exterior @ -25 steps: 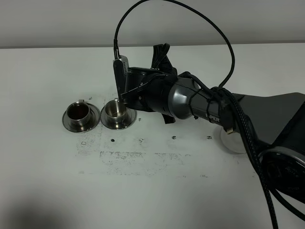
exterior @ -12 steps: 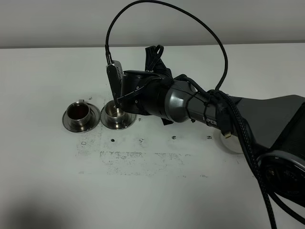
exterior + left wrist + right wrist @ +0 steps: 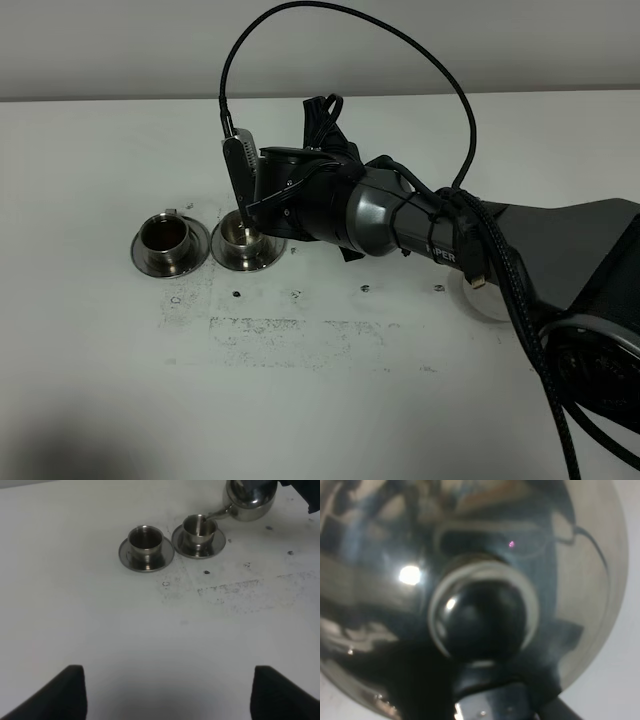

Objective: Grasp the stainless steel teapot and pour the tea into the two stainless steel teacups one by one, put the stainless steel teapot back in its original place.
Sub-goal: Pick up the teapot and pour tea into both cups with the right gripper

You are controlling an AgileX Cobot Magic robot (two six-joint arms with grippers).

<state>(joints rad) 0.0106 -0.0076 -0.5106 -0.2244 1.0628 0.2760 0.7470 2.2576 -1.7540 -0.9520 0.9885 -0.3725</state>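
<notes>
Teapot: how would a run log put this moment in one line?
phase: pouring | teapot: spout over right cup | left cup: dark liquid inside | left gripper: open

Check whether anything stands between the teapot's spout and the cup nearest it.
Nothing visible does. The teapot has its spout right over the open mouth of that teacup. The other teacup stands off to the side, out of the way.

Tilted teapot (image 3: 252, 502), spout (image 3: 216, 514) over teacup (image 3: 199, 527) beside second teacup (image 3: 145, 537)
</notes>
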